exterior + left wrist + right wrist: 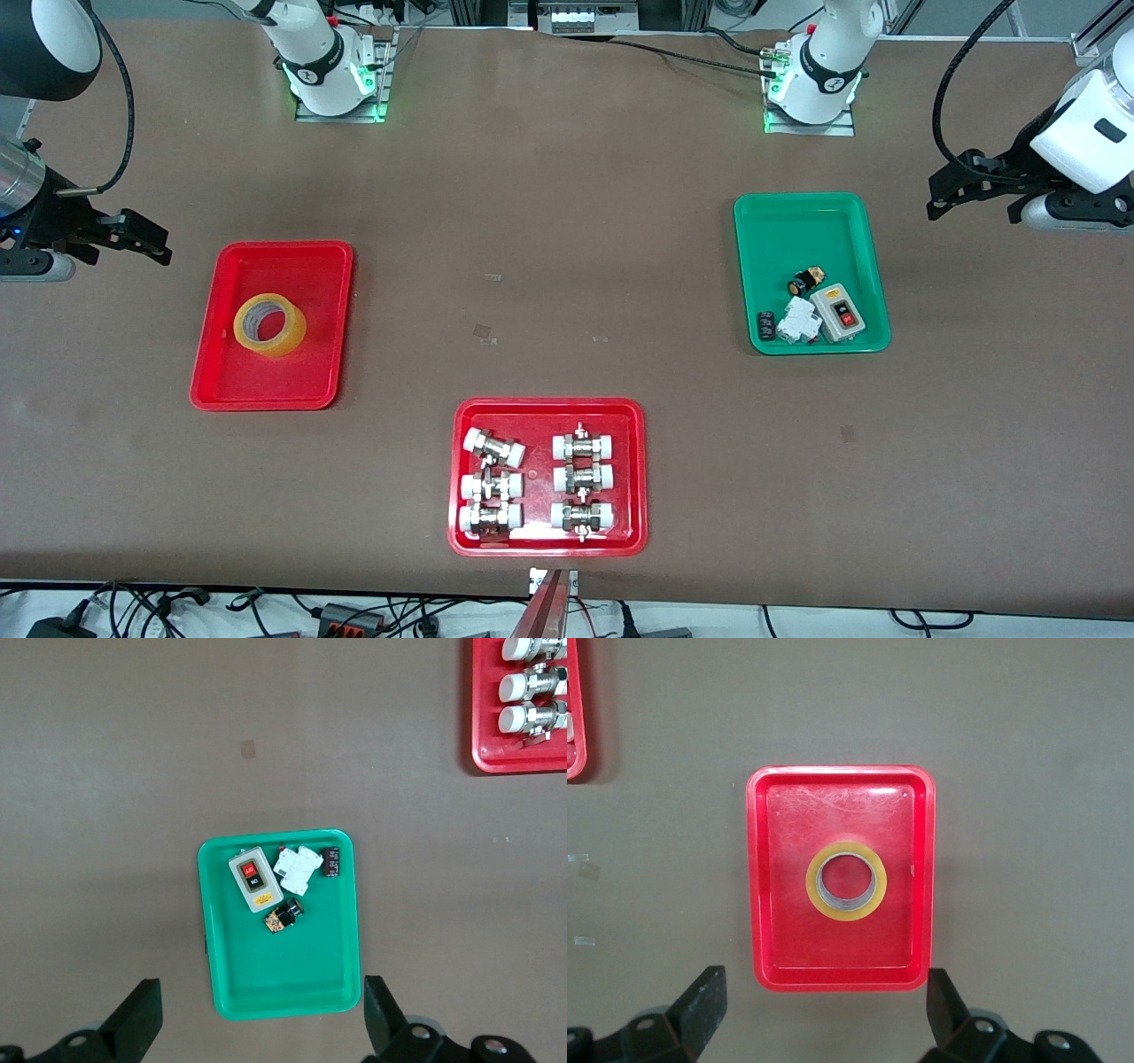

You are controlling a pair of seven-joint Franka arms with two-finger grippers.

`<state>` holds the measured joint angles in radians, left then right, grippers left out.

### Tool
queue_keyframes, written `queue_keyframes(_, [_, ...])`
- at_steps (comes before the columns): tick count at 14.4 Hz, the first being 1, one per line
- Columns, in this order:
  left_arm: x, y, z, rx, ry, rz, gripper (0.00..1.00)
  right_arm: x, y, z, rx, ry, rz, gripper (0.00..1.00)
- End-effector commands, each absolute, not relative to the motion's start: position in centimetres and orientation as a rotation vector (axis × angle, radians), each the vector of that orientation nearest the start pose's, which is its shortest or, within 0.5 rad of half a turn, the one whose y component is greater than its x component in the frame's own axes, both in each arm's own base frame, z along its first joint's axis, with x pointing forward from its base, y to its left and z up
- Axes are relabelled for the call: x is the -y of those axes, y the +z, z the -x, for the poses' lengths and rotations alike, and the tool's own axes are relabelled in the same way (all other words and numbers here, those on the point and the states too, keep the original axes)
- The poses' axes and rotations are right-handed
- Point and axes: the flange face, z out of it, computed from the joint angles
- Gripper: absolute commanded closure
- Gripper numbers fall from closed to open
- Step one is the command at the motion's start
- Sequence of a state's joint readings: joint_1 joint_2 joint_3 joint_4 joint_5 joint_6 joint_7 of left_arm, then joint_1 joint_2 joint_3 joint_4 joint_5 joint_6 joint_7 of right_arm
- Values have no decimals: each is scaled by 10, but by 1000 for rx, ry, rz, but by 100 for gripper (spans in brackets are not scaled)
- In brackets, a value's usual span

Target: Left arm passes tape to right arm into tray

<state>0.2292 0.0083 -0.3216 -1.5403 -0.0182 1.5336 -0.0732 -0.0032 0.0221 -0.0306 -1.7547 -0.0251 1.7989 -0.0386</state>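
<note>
Lying flat in the tray (213, 372), hole upward: the tape (269, 325), a wide ring of yellowish translucent film on a pale core, resting on the tray floor apart from the rim on every side.

Tray: plain red plastic, rectangular, rounded corners, raised glossy rim; floor shows faint scuffing in the right wrist view. It sits toward the right arm's end of the table (567, 266). Contents: the tape only.

Green tray (762, 221): same form, green plastic, toward the left arm's end. Contents, gathered at the end nearer the front camera: a grey switch box (838, 311) with one red and one dark button; a white breaker (799, 321); a small black block (765, 324); a small black-and-brass part (805, 280).

Fittings tray (549, 409): red plastic, nearest the front camera, midway along the table. Contents: six metal fittings (582, 481) with white end caps, in two columns of three.

Table: matte brown surface, a few small pale scraps of tape stuck on it.

Right gripper (146, 239): black fingers spread apart, grasping nothing, raised over bare table beside the tray at the right arm's end.

Left gripper (952, 190): black fingers spread apart, grasping nothing, raised over bare table beside the green tray at the left arm's end.
</note>
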Motion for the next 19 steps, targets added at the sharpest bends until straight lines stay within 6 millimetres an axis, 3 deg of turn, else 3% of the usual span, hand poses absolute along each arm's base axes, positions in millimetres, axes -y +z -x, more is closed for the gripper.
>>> queue_keyframes(1, [50, 635, -554, -58, 14, 3175, 0, 19, 555, -564, -5, -23, 3172, 0])
queue_keyframes(5, [45, 635, -555, -43, 14, 3176, 0, 19, 563, -560, -6, -35, 3170, 0])
queue_keyframes(8, [36, 635, -555, -19, 14, 3176, 0, 31, 562, -561, -41, -50, 3167, 0])
queue_keyframes(10, [32, 631, -558, -11, 25, 3178, 0, 25, 561, -560, -21, -41, 3153, 0])
queue_keyframes(16, [34, 630, -558, -21, 27, 3176, 0, 21, 566, -556, 11, -35, 3158, 0])
queue_keyframes(19, [47, 630, -557, -43, 29, 3173, 0, 21, 565, -552, 11, 8, 3157, 0])
